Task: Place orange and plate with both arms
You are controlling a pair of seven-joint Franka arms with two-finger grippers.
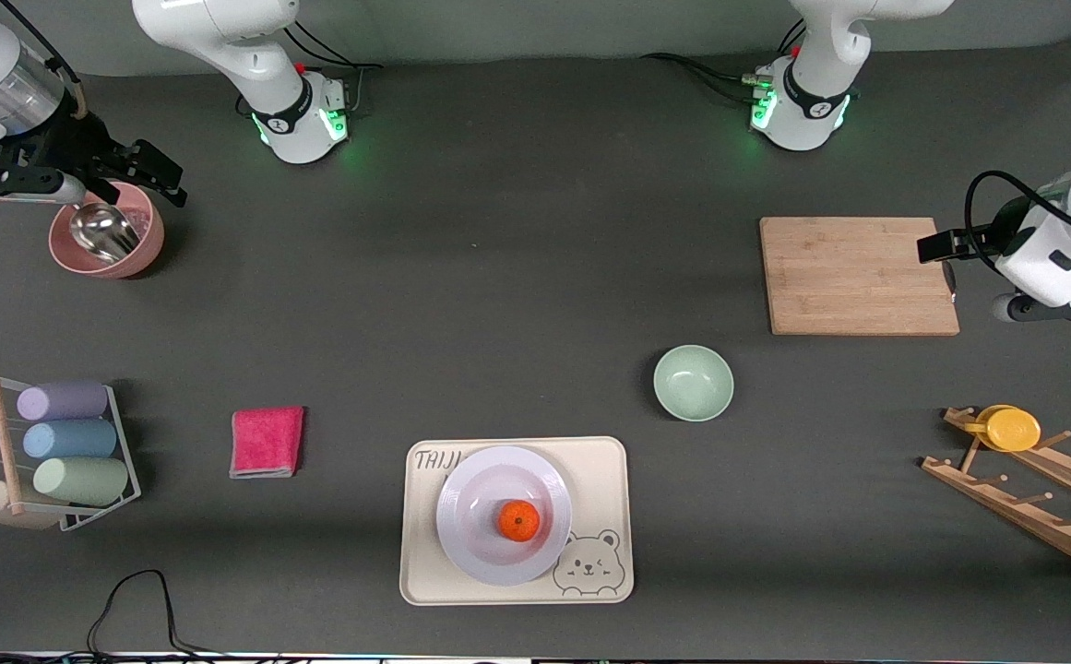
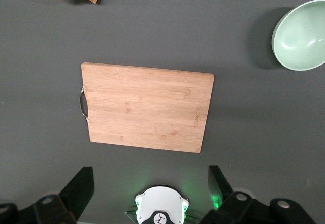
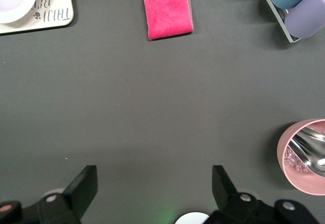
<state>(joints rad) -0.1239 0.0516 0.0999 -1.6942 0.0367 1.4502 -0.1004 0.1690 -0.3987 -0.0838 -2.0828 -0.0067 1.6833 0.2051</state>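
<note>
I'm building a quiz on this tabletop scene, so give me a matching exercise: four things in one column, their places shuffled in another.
Things:
1. orange
2. plate
3. metal scoop
4. pink cloth

Places:
A. on the bear tray
B. flat on the table
C. on the plate
D. in the pink bowl

Pairs: 1-C, 2-A, 3-D, 4-B

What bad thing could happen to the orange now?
The orange sits loose near the centre of the plate, so it may roll off if the plate is tilted. The plate lies on the bear tray, which might slide. Both the left gripper and right gripper wait open, away from it.
</note>
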